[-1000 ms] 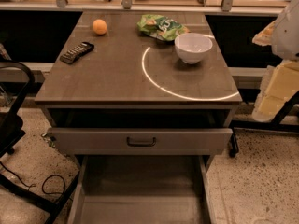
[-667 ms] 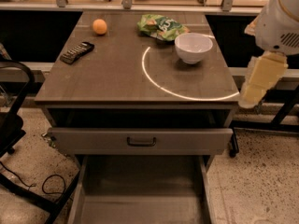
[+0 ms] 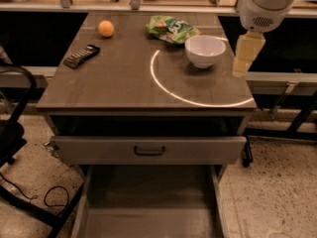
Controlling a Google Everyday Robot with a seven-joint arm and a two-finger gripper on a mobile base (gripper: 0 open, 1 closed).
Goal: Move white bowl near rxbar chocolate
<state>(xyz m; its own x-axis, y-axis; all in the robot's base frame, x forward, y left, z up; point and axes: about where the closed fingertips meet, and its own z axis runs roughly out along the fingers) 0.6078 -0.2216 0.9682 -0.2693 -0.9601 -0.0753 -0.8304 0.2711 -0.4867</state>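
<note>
The white bowl point(image 3: 204, 50) stands upright on the right part of the brown table top point(image 3: 124, 83), just in front of a green snack bag point(image 3: 171, 28). The rxbar chocolate point(image 3: 81, 55), a small dark flat bar, lies near the table's left edge, far from the bowl. My gripper point(image 3: 241, 66) hangs from the white arm at the upper right. It is over the table's right edge, just right of the bowl and apart from it, holding nothing that I can see.
A round orange fruit point(image 3: 105, 29) sits at the back left. A bright curved light line point(image 3: 163, 86) lies on the table. A drawer point(image 3: 148, 150) under the top stands open, with another opening below. A black chair point(image 3: 15, 128) stands at the left.
The arm has swung in from the right, bringing the gripper closer to the bowl. The objects on the table have not moved.
</note>
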